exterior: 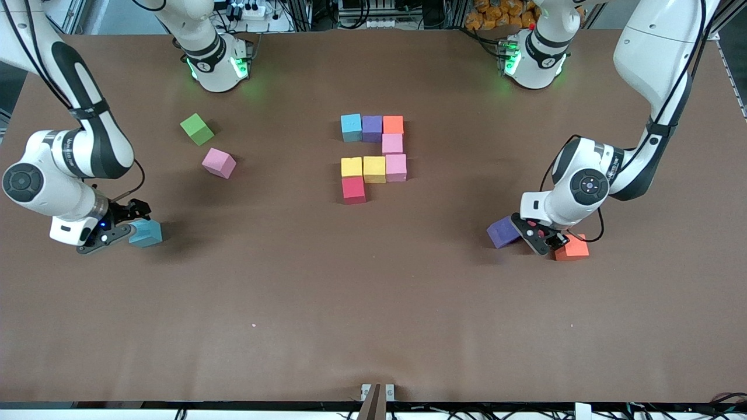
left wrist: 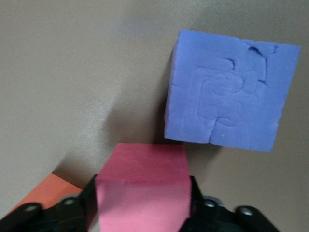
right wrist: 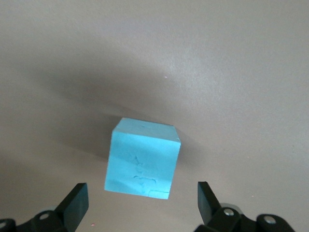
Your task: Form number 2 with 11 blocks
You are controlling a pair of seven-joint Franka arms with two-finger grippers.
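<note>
Foam, by the look: red cube (left wrist: pixel 145 164) beside purple cube (left wrist: pixel 227 92) at left arm's worktop (exterior: pixel 373 291) end, likely light, squashy, grippy, flat-sided between closing left gripper (left wrist: pixel 142 193) fingers (left wrist: pixel 88 200); right gripper (right wrist: pixel 141 198) fingers apart over light blue cube (right wrist: pixel 142 162).

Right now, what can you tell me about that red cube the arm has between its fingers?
The red cube is a small matte, foam-looking block with plain faces. It sits between the left gripper's black fingers, which are closing on its two sides, at the left arm's end of the table. Close by lie a purple cube and an orange cube. Whether it touches the table is unclear.
</note>
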